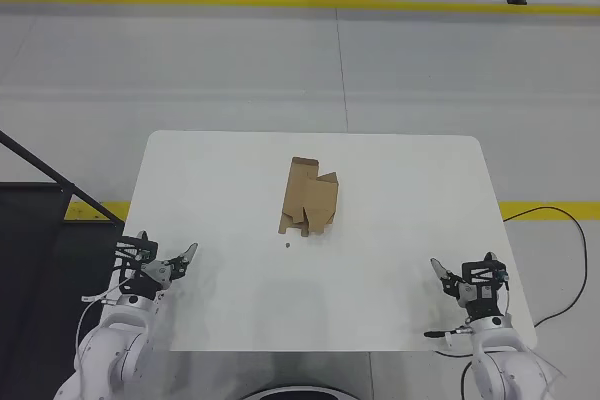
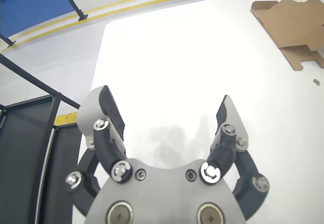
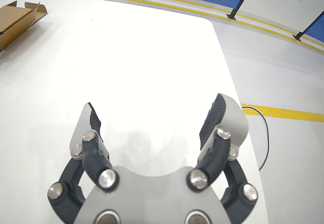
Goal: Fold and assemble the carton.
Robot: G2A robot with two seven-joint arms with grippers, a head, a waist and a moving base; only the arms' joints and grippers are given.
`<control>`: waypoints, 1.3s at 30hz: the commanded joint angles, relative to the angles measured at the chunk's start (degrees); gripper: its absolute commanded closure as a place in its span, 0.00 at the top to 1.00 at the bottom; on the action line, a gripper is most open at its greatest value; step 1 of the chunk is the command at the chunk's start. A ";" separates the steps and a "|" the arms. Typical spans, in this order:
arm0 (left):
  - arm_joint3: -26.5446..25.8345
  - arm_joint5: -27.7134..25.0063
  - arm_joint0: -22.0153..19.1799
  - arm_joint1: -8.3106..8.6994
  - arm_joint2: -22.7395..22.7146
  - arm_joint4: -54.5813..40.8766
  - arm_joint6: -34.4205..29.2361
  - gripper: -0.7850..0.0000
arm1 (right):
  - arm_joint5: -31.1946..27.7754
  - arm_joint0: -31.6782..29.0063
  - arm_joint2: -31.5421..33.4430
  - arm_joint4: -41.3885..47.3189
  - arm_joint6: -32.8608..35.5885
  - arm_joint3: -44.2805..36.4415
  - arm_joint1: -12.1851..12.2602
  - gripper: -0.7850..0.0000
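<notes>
Carton [image 1: 309,196]: matt brown cardboard, raw corrugated edges. Table [image 1: 230,180] under it: smooth white, faint sheen. Left gripper [image 2: 165,94] and right gripper [image 3: 154,100]: satin grey metal plates, black ribbed pads [image 2: 112,111], matt black plastic links, shiny screws.

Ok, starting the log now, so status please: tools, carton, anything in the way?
Left tool open, right tool open, both at near edge of table. Carton collapsed, mid-table, untouched. Small scrap beside it.
</notes>
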 commanded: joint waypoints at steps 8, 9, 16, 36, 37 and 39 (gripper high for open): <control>0.88 -3.26 -0.75 -0.09 0.29 -2.47 -0.28 1.00 | -0.97 0.74 -0.64 -1.84 0.86 -0.30 0.02 1.00; 1.00 -4.45 -1.09 -0.06 -0.13 -3.85 -0.69 1.00 | -1.44 1.08 -0.93 -2.22 1.24 -0.57 0.01 1.00; 2.85 -19.12 -4.43 0.41 -3.92 -19.32 -5.34 1.00 | -8.15 3.85 -2.15 -2.62 4.78 -3.28 0.17 1.00; 11.59 -40.36 -14.44 2.35 -7.38 -44.13 -23.44 1.00 | -27.18 14.37 -5.26 11.71 16.05 -2.67 0.48 1.00; 11.59 -40.36 -14.44 2.35 -7.38 -44.13 -23.44 1.00 | -27.18 14.37 -5.26 11.71 16.05 -2.67 0.48 1.00; 11.59 -40.36 -14.44 2.35 -7.38 -44.13 -23.44 1.00 | -27.18 14.37 -5.26 11.71 16.05 -2.67 0.48 1.00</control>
